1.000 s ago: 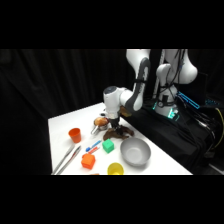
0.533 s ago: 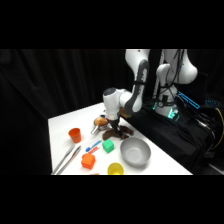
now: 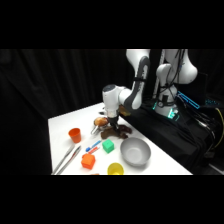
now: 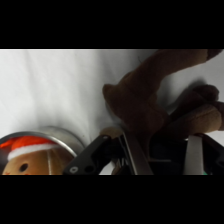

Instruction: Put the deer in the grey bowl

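Note:
The deer (image 3: 115,131), a dark brown soft toy, lies on the white table just left of the grey bowl (image 3: 135,151). My gripper (image 3: 114,124) has come down right onto it. In the wrist view the deer (image 4: 142,102) fills the middle and right, its limbs spread upward. My gripper (image 4: 161,152) straddles its body, with one finger (image 4: 131,150) to the left and the other to the right. The jaws are partly closed, with the toy between them. The grey bowl is out of the wrist view.
A metal dish (image 3: 101,121) (image 4: 60,136) holding a small brownish-orange figure with a red cap sits close beside the deer. An orange cup (image 3: 75,134), tongs (image 3: 67,159), a green block (image 3: 108,146), an orange block (image 3: 88,161) and a yellow bowl (image 3: 115,169) stand nearer the front.

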Tool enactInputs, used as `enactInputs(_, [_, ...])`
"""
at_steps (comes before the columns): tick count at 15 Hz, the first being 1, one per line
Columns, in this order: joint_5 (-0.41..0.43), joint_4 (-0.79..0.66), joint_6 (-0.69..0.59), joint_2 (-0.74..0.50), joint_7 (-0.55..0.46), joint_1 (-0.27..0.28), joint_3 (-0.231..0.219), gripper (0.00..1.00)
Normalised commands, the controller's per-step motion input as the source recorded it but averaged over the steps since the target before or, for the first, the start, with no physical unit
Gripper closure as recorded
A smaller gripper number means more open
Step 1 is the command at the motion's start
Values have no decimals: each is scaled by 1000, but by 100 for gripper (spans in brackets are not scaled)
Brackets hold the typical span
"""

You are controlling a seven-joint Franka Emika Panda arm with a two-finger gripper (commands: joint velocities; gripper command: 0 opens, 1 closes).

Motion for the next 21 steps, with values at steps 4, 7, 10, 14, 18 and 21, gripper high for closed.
enactInputs(4, [-344, -247, -310, -690, 272, 192, -193, 92])
enactInputs(7, [-410, -176, -395, -630, 367, 144, -20, 93])
enactInputs(10, [-211, -124, -345, -499, 268, 82, 186, 93])
enactInputs(14, [-58, -67, -260, -343, 218, 112, 272, 93])
enactInputs(18, [35, -30, -188, -206, 164, 143, 252, 93])
enactInputs(21, [57, -5, -121, -96, 130, 141, 198, 93])
